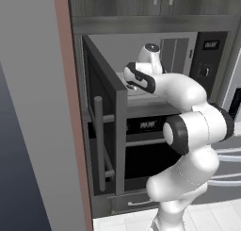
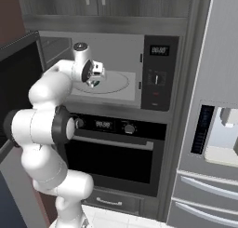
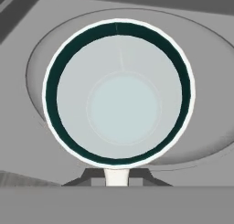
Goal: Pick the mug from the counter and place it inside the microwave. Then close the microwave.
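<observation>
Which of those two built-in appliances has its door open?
The upper one, the microwave: its door swings out left, baring the turntable. The oven beneath stays shut.

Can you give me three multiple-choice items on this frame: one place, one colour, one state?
1. Where is the mug?
A. on the counter
B. over the microwave's turntable
C. in the oven

2. What colour is the band inside the mug's rim?
A. dark teal
B. yellow
C. red

3. How does the microwave door stand?
A. shut
B. open
C. removed

Key: 1 B, the hand view looks down into the mug with the round turntable around it. 2 A, a dark teal ring lines the rim. 3 B, the door is swung out and the cavity shows.
</observation>
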